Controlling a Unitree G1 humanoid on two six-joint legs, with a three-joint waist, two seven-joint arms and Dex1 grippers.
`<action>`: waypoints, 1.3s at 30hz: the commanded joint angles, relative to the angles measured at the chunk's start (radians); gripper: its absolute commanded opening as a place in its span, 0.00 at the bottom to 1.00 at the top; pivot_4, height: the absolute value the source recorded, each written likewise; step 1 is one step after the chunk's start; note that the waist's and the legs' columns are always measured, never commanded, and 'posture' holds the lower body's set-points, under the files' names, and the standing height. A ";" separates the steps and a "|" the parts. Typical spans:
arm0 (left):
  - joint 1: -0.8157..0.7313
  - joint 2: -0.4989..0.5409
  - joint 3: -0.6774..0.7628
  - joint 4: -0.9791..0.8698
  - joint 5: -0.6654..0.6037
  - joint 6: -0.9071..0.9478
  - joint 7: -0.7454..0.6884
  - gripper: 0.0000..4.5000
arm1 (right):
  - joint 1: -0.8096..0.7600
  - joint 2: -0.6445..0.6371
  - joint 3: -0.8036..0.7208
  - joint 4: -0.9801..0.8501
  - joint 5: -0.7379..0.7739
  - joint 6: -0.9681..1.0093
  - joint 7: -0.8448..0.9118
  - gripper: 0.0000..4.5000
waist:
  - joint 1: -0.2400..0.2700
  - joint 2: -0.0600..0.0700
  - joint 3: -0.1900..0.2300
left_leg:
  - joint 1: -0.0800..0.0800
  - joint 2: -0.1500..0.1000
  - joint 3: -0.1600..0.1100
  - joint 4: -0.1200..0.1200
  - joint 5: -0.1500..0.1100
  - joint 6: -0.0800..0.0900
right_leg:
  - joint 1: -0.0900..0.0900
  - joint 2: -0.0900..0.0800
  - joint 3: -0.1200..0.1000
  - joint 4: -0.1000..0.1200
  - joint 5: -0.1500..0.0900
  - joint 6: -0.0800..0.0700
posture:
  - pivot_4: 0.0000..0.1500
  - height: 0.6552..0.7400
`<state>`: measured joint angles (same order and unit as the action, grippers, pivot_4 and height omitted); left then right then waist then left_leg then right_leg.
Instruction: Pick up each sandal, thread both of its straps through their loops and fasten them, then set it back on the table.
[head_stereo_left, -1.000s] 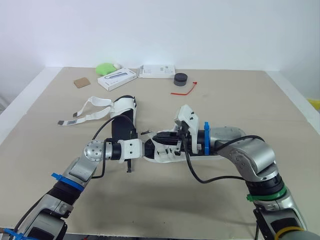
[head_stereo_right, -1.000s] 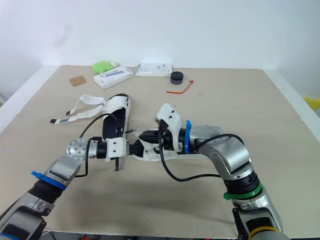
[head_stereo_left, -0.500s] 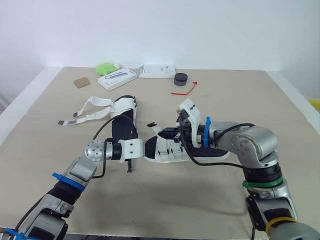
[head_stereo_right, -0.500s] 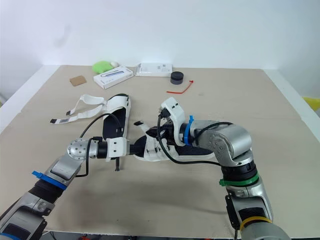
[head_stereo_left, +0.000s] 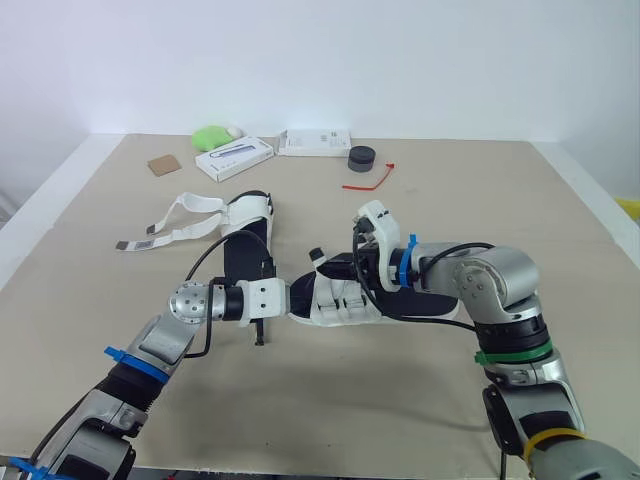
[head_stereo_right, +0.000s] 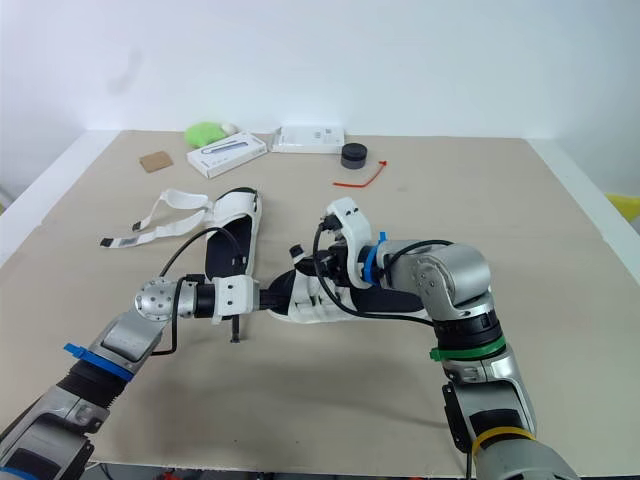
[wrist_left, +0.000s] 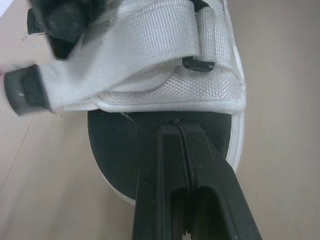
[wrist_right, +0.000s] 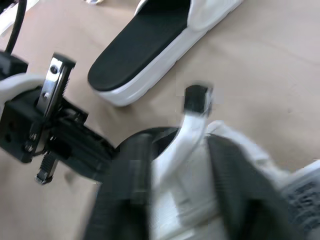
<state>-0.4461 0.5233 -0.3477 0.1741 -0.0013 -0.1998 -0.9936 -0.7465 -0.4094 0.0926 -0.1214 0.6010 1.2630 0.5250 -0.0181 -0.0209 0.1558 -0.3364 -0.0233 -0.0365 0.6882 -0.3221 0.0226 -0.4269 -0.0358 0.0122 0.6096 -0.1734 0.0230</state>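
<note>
Fingers (wrist_left: 165, 170) of left gripper (wrist_left: 180, 125) are seen shut together over the black toe of a white-strapped sandal (wrist_left: 165, 75). In the right wrist view, right gripper (wrist_right: 179, 145) is spread apart, with a black-tipped strap (wrist_right: 192, 120) raised between. From the head, the sandal is seen at table (head_stereo_left: 500, 200) centre.

Lab setup: bare white wall (head_stereo_left: 400, 60), beige-covered table (head_stereo_left: 520, 200), stray box (head_stereo_left: 234, 158).

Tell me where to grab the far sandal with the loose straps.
Pinch the far sandal at the bare near end of its sole, coming from the robot's side: it lies flat, its white upper covers the far end, and its loose straps trail left.
</note>
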 joint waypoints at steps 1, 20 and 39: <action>0.051 0.022 -0.052 0.066 0.077 0.053 -0.012 0.00 | -0.012 -0.023 -0.032 -0.018 -0.016 -0.024 -0.005 0.86 | 0.000 0.000 0.000 | 0.000 0.000 0.000 0.000 0.000 0.000 | 0.000 0.000 0.000 0.000 0.000 0.000 | 1.00 1.00; 0.038 0.016 -0.052 0.081 0.077 0.052 -0.009 0.00 | -0.076 -0.081 0.194 -0.069 -0.215 -0.539 0.270 0.81 | -0.002 0.001 0.001 | -0.001 -0.001 0.000 -0.002 0.000 0.000 | 0.000 -0.001 0.000 -0.002 -0.001 0.002 | 1.00 1.00; 0.021 0.009 -0.045 0.075 0.068 0.053 -0.008 0.00 | -0.119 -0.118 0.373 0.196 -0.502 -0.647 0.459 0.01 | 0.000 0.001 0.001 | -0.001 -0.001 -0.001 -0.002 0.000 0.000 | 0.000 -0.005 -0.002 -0.002 -0.001 0.001 | 1.00 1.00</action>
<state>-0.4551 0.5232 -0.3503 0.1663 -0.0003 -0.1990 -0.9937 -0.8436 -0.5235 0.4712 0.0754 0.1117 0.6033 0.9717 -0.0184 -0.0195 0.1566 -0.3370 -0.0242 -0.0375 0.6867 -0.3223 0.0227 -0.4270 -0.0407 0.0103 0.6076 -0.1744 0.0237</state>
